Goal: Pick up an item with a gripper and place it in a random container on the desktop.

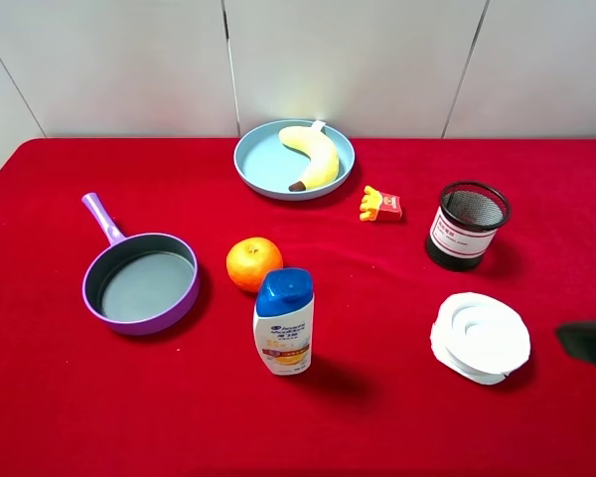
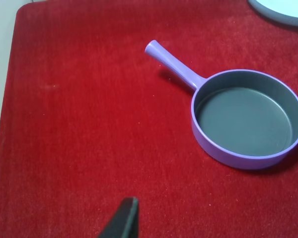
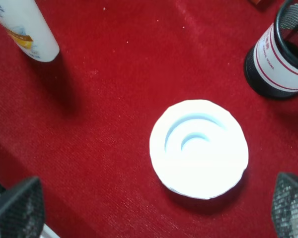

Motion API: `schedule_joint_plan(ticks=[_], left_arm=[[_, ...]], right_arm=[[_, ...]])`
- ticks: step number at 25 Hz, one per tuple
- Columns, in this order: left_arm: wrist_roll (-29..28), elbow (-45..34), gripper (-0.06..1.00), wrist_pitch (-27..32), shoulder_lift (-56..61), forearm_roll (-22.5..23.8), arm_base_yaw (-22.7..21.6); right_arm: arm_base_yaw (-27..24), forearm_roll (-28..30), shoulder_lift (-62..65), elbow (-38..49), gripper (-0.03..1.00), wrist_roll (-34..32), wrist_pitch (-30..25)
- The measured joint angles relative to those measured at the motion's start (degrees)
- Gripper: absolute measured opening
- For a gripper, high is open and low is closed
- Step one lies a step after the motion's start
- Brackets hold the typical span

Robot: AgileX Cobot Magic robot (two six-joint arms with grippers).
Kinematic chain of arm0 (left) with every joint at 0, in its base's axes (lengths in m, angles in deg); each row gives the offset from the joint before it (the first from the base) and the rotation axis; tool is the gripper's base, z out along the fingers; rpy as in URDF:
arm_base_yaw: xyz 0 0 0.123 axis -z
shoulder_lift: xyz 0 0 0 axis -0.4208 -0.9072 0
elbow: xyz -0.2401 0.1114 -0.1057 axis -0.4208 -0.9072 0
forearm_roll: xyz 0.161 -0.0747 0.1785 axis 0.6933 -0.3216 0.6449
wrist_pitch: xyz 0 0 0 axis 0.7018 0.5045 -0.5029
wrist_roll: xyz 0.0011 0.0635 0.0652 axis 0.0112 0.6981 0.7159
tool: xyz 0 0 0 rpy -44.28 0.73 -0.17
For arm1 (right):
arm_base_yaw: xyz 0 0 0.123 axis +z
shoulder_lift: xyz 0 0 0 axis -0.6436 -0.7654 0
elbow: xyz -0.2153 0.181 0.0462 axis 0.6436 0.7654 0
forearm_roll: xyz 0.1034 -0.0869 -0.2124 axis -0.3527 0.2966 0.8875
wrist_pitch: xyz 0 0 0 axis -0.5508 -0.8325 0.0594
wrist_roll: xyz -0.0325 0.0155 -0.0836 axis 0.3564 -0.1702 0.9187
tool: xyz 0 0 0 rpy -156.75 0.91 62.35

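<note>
The pale-yellow banana (image 1: 315, 155) with a dark stem tip lies inside the round light-blue plate (image 1: 255, 164) at the back middle of the red desktop (image 1: 377, 417). An edge of the plate also shows in the left wrist view (image 2: 284, 10). My right gripper (image 1: 588, 343) is only a black shape at the right edge, far from the plate. In the right wrist view it (image 3: 154, 201) is open and empty, its fingers spread wide above a white round dish (image 3: 198, 148). Of my left gripper only one dark fingertip (image 2: 125, 219) shows, above bare cloth.
A purple handled frying pan (image 1: 141, 283) sits at the left. An orange (image 1: 253, 263) and an upright shampoo bottle (image 1: 284, 320) stand in the middle. A red fries toy (image 1: 380, 205), a black mesh cup (image 1: 467, 225) and the white dish (image 1: 480, 336) are at the right.
</note>
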Motion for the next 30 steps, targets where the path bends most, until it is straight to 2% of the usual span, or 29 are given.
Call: schedule_joint_plan(ticks=[10, 13, 18, 20, 30], left_arm=[[0.00, 0.00, 0.99, 0.00, 0.00, 0.00, 0.00], [0.00, 0.00, 0.99, 0.00, 0.00, 0.00, 0.00], [0.00, 0.00, 0.99, 0.00, 0.00, 0.00, 0.00], [0.00, 0.00, 0.99, 0.00, 0.00, 0.00, 0.00], [0.00, 0.00, 0.99, 0.00, 0.00, 0.00, 0.00]], right_arm=[[-0.33, -0.18, 16.65, 5.70, 0.69, -2.11, 2.33], [-3.78, -0.18, 21.41, 5.89, 0.69, -2.37, 2.33], [-14.80, -0.32, 30.67, 5.89, 0.69, -2.11, 2.33], [-16.94, -0.58, 32.59, 5.89, 0.69, -2.11, 2.26], [-19.90, -0.88, 32.86, 5.89, 0.69, -2.11, 2.16]])
